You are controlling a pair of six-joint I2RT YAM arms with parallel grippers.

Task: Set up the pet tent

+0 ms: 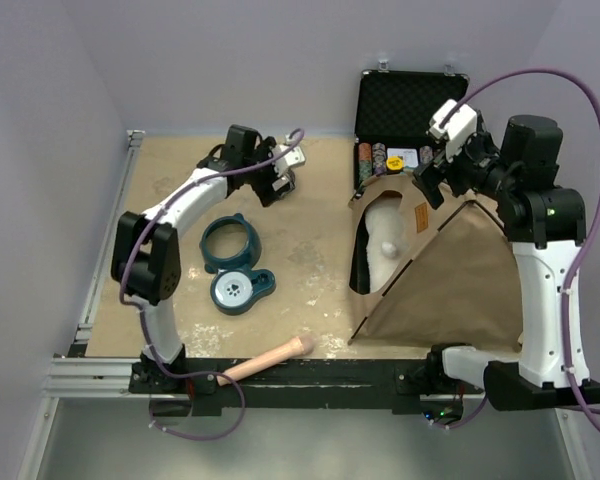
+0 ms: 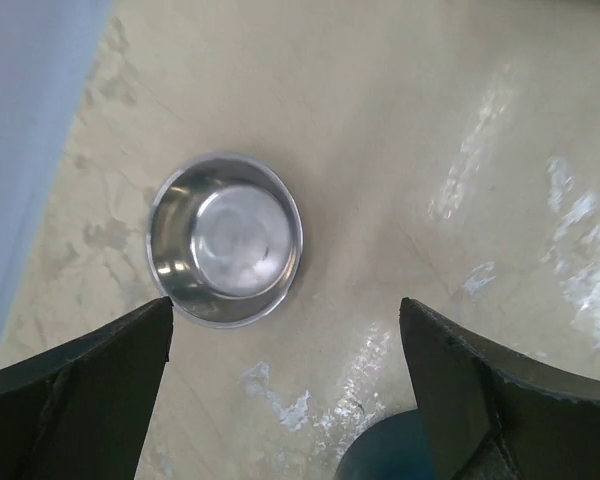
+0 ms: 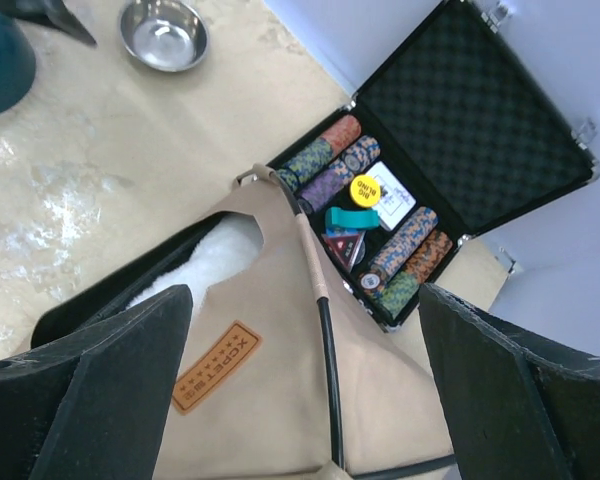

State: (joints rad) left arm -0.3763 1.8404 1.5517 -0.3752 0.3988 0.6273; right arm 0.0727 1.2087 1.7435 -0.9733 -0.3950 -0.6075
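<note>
The tan pet tent (image 1: pixel 450 275) stands as a pyramid at the right of the table, with a dark pole (image 3: pixel 326 340) running up its ridge and an orange label (image 3: pixel 218 365) on its front. A fluffy white pillow (image 1: pixel 385 245) shows through its opening. My right gripper (image 1: pixel 432 180) hovers open above the tent's top; in the right wrist view (image 3: pixel 305 300) its fingers straddle the ridge pole without touching. My left gripper (image 1: pixel 280 185) is open and empty at the far middle, above the bare table near a steel bowl (image 2: pixel 225 240).
An open black case (image 1: pixel 405 125) with poker chips sits behind the tent. A teal ring (image 1: pixel 230 243) and a teal paw-print dish (image 1: pixel 240 290) lie left of centre. A tan stick (image 1: pixel 270 360) rests at the near edge.
</note>
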